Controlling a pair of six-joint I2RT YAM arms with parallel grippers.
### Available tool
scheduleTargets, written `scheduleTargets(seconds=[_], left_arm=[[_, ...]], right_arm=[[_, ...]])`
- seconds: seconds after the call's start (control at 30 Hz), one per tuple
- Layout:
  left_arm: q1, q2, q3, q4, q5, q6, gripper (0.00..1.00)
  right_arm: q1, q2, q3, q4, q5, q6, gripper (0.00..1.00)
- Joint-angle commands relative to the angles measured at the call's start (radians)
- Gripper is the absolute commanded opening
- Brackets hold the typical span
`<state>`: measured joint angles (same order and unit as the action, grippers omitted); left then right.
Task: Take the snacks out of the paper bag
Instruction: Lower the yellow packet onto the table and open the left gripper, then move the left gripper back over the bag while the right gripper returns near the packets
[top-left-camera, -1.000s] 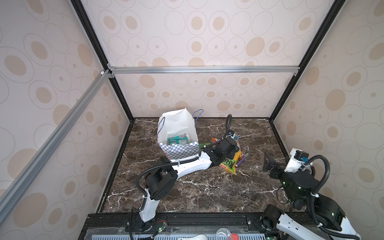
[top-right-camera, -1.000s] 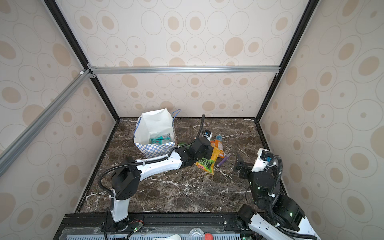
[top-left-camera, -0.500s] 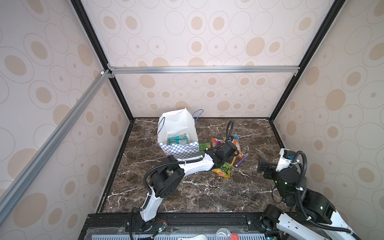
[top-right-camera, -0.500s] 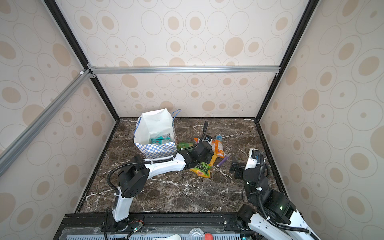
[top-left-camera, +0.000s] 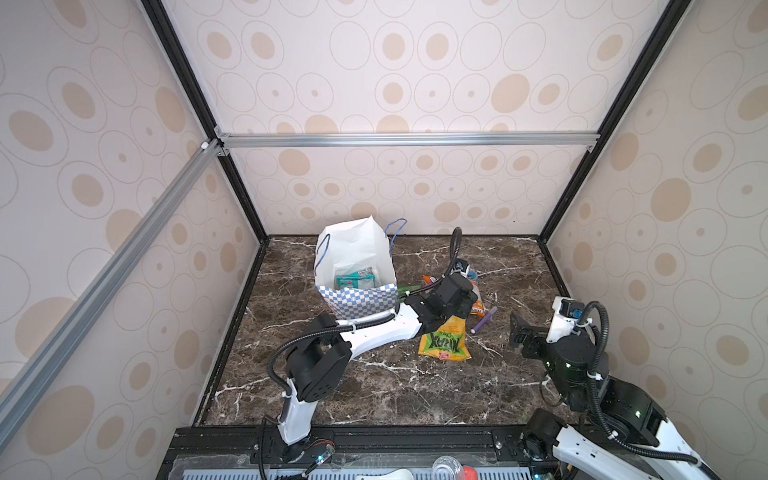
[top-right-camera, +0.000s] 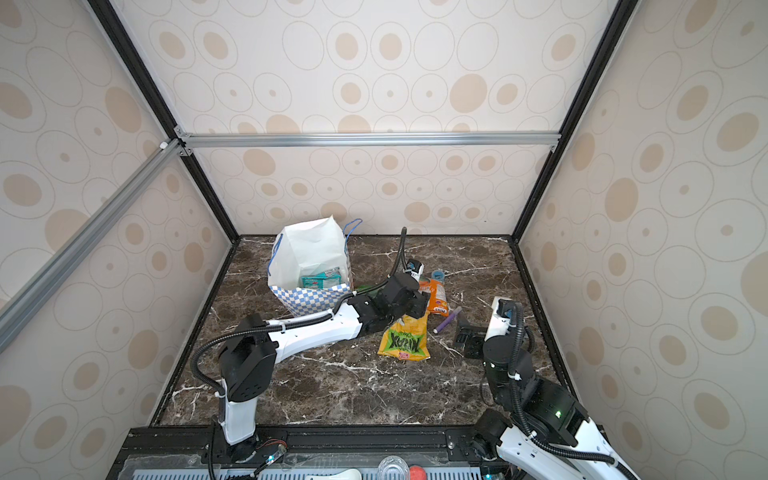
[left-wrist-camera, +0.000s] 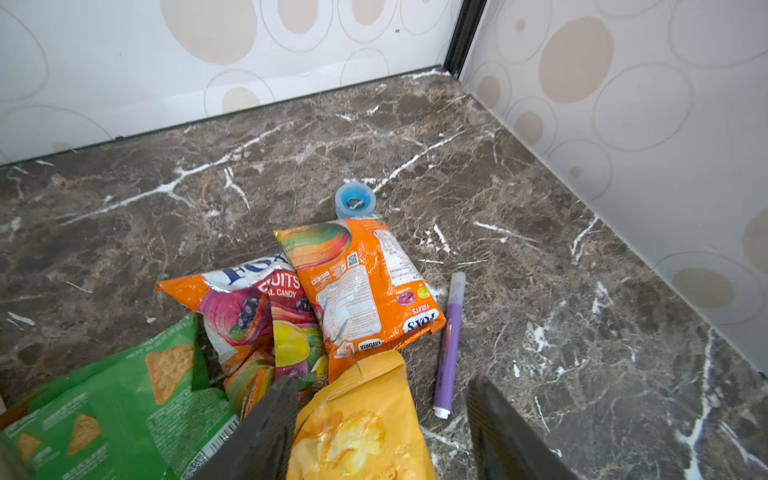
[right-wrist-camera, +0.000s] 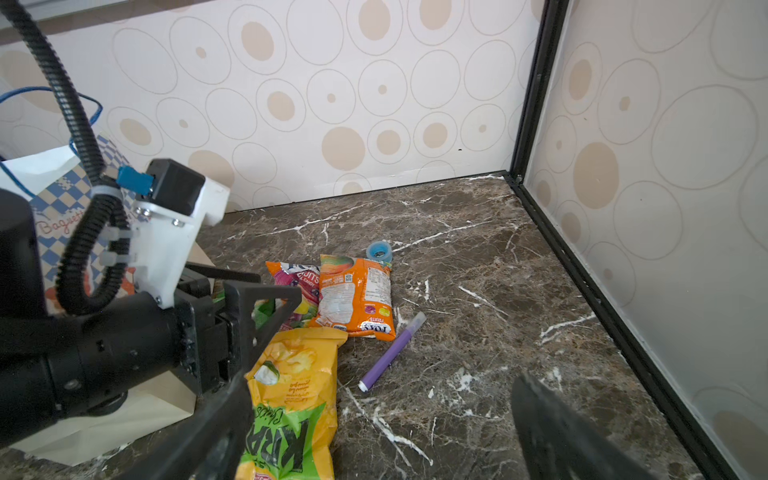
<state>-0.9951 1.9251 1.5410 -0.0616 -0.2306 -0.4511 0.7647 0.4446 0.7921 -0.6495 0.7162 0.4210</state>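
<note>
Left gripper (left-wrist-camera: 382, 386), jaws apart, grips nothing; crinkly yellow-green foil packet (top-left-camera: 445, 343) lies flat under them on marble table (top-left-camera: 374, 386). Right gripper (top-left-camera: 516, 332) wide open, empty. Orange packets (left-wrist-camera: 365, 286) beyond; teal packet (top-left-camera: 353, 277) inside upright checkered paper bag (top-left-camera: 353, 245).

The tall white paper bag with a checkered front (top-left-camera: 353, 245) is stood upright at the rear left of the dark marble table (top-left-camera: 374, 386), and a teal foil packet (top-left-camera: 355, 277) is contained in it. Just right of the bag a green crinkly packet (left-wrist-camera: 108, 407) is laid. Further right, an orange candy packet (left-wrist-camera: 249, 307) is overlapped by a second orange foil packet (left-wrist-camera: 365, 286). A yellow foil packet (top-left-camera: 445, 343) is laid in front of these. A purple pen (top-left-camera: 483, 321) is placed just to their right, and a small blue tape roll (left-wrist-camera: 355, 200) behind them.
</note>
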Motion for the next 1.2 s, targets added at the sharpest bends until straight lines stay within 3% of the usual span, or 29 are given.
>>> scheduleTargets(seconds=[0.0,0.37,0.47,0.6,0.97,1.17], left_arm=[[0.001,-0.081,0.031,0.011,0.009,0.031,0.66],[0.028,-0.273,0.062,-0.028,-0.107,0.149,0.82],[0.062,-0.299,0.098,-0.109,-0.158,0.133,0.95],[0.123,-0.325,0.167,-0.230,-0.193,0.108,0.98],[0.328,-0.358,0.251,-0.430,-0.209,0.034,0.97],[0.399,-0.348,0.190,-0.509,-0.292,-0.032,0.83]], right_arm=[[0.003,0.030,-0.015,0.051,-0.091,-0.053,1.00],[0.003,0.311,0.076,0.106,-0.545,-0.166,1.00],[0.003,0.379,0.110,0.129,-0.670,-0.165,1.00],[0.005,0.448,0.153,0.174,-0.788,-0.167,1.00],[0.005,0.561,0.218,0.258,-0.844,-0.157,1.00],[0.005,0.597,0.251,0.264,-0.856,-0.141,1.00]])
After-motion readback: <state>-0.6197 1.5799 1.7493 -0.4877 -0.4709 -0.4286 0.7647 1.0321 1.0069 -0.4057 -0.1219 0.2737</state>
